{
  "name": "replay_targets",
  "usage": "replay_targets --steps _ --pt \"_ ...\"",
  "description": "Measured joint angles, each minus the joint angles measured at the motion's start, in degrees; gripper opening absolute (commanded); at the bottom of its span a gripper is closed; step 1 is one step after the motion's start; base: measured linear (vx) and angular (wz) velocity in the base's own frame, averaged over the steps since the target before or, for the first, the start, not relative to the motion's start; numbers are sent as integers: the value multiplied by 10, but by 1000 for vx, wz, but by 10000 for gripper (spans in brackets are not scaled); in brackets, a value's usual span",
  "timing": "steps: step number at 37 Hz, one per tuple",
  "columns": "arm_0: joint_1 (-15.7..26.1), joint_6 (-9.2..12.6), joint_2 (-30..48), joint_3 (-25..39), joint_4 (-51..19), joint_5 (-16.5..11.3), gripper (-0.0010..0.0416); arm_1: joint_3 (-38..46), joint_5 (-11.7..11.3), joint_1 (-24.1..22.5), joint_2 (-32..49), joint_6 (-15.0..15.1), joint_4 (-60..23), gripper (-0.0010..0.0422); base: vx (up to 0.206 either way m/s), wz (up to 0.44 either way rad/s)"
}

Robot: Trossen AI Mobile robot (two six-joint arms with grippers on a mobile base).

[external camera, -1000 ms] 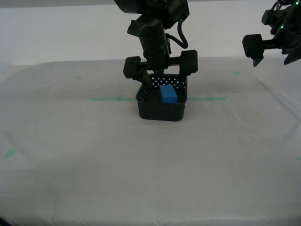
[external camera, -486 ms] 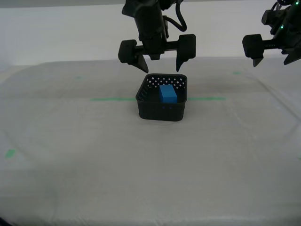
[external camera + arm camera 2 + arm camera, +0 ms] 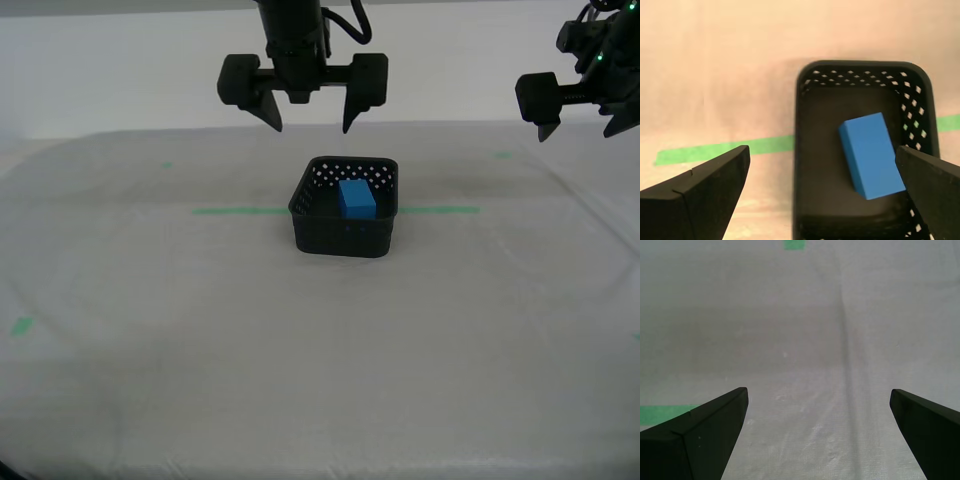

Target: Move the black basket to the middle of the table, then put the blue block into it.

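Above the black basket point(image 3: 345, 218), second hand point(image 3: 307, 110) raised clear, fingers spread wide, nothing gripped. Blue block point(image 3: 356, 198) lying inside the basket on its floor; basket set near mid-worktop point(image 3: 200, 330), across the green tape line point(image 3: 235, 211). First hand point(image 3: 817, 440) parked high at the exterior view's right, fingers apart, empty, over bare cloth. Placement judged complete. Retract to the left, clear of the rim, to avoid nudging the basket; no re-grip needed. Compared with one second ago: second hand then low at the rim, now well above; basket and block unmoved.
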Motion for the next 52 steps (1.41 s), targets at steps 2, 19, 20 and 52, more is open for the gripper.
replay_targets --steps 2,19,20,52 --pt "0 0 0 0 0 0 398 -9 0 4 -8 0 0 401 0 0" --pt "0 0 0 0 0 0 398 -162 -7 52 -125 0 44 400 0 0" --pt "-1 0 0 0 0 0 399 -174 -10 55 -135 0 48 400 0 0" --pt "-1 0 0 0 0 0 398 -384 31 232 -308 108 205 400 0 0"
